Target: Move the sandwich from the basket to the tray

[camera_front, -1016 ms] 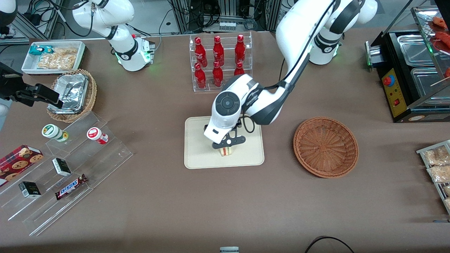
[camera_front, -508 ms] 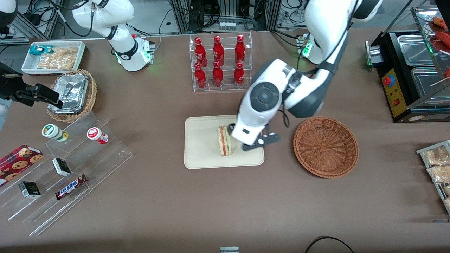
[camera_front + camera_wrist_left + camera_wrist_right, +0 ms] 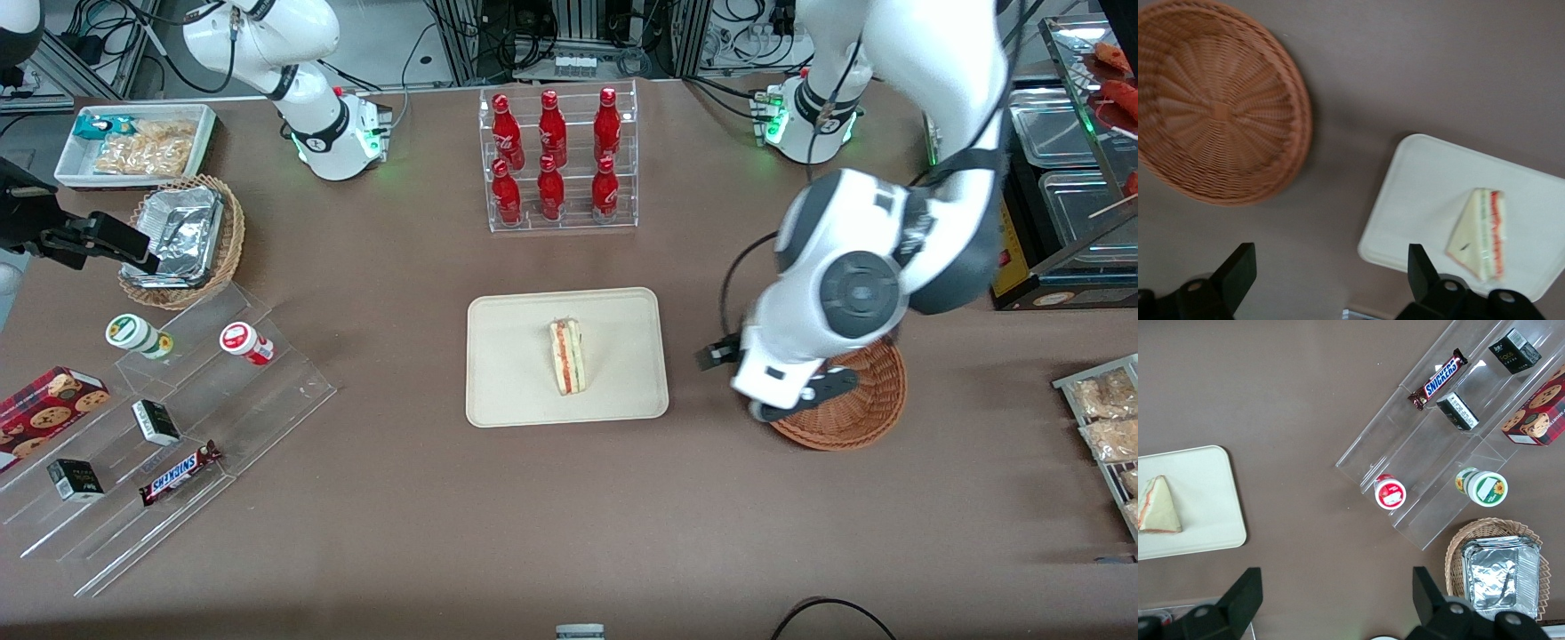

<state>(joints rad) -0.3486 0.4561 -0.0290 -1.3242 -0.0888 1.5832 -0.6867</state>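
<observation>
Sandwich [image 3: 567, 357] lies on tray [image 3: 516, 373]. Basket [image 3: 867, 418] sits beside tray, toward my working end. My gripper [image 3: 1328, 283] hangs above table between them, seemingly nearer basket.

A robotics lab dressed as a snack counter: a brown table [image 3: 427, 533] carries a rack of red bottles [image 3: 556, 160], acrylic snack steps [image 3: 169, 427], cable-strewn aluminium framing [image 3: 578, 36], with the gripper [image 3: 1331, 280] hovering above.

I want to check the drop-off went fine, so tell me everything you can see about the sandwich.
The sandwich is a triangular wedge of pale white bread with red and green filling layers along its cut edge. It lies on the cream tray, near the middle, and nothing else touches it. The gripper is open and empty, up above the table between the tray and the empty wicker basket.
</observation>
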